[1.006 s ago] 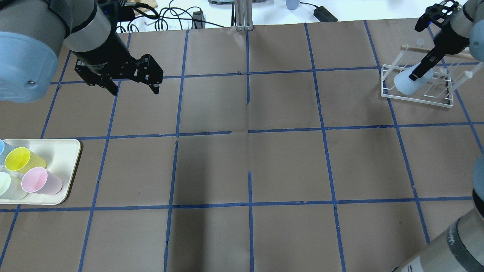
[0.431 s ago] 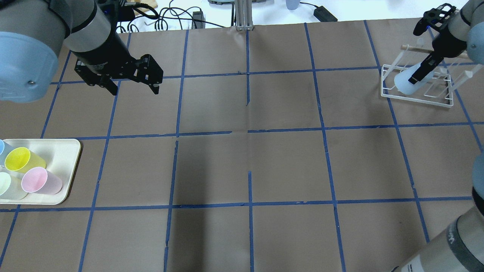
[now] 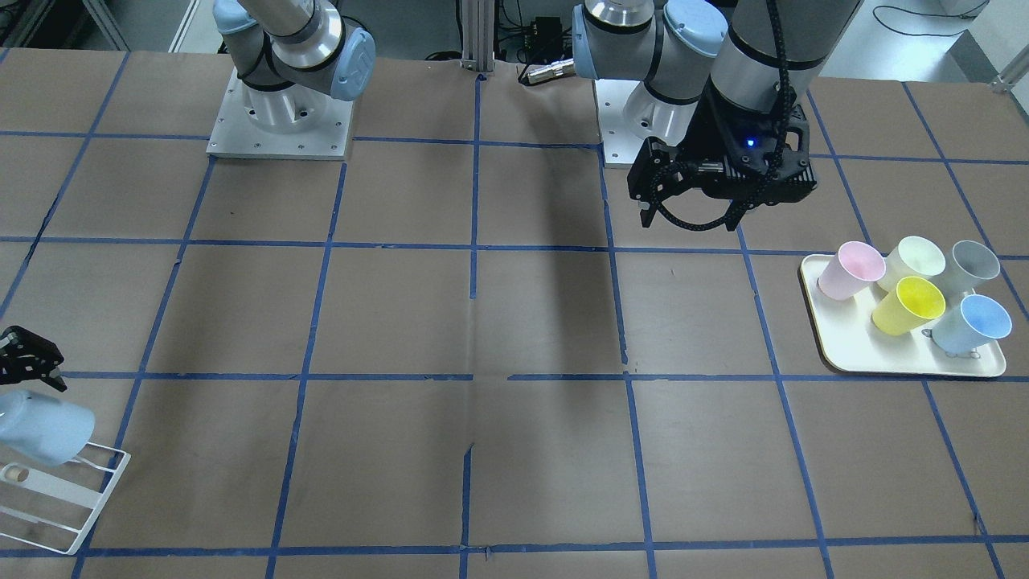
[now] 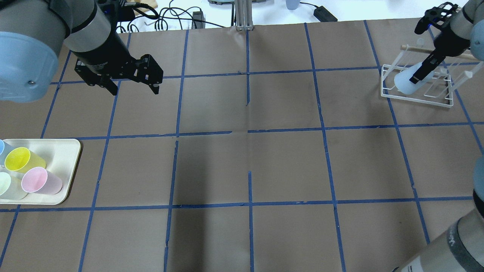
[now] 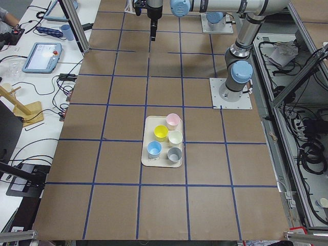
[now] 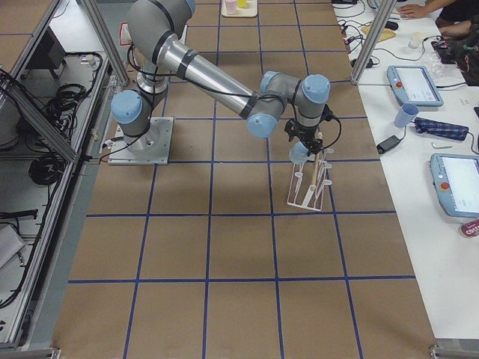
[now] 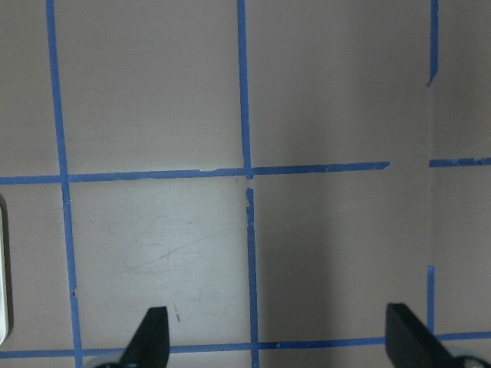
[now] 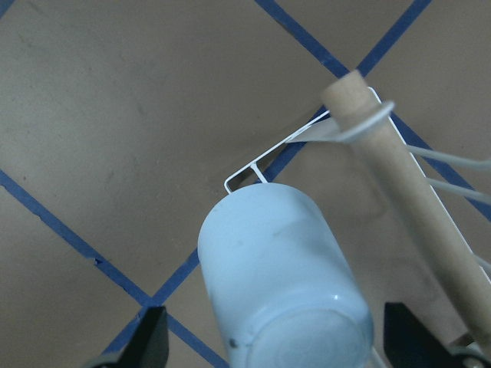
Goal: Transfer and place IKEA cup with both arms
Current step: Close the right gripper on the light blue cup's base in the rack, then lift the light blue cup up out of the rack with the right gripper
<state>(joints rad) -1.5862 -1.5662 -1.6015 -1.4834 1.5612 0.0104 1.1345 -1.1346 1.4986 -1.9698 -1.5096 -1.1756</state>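
The pale sky-blue IKEA cup (image 4: 402,84) hangs tilted, base outward, on a peg of the white wire rack (image 4: 416,99) at the far right of the table. It also shows in the front view (image 3: 40,430) and the right wrist view (image 8: 276,268). My right gripper (image 8: 276,345) is open around the cup's base, with a gap on each side between the fingers and the cup's wall. My left gripper (image 4: 134,88) is open and empty, hovering over bare table at the far left (image 7: 276,337).
A cream tray (image 4: 68,158) at the left edge holds several pastel cups, among them a yellow cup (image 4: 22,160), a pink cup (image 4: 39,181) and a blue-inside cup (image 3: 973,322). The rack has a wooden dowel (image 8: 399,176) beside the cup. Cables lie beyond the far edge.
My right gripper has shifted slightly at the cup, which stays on the rack. My left arm has not moved.
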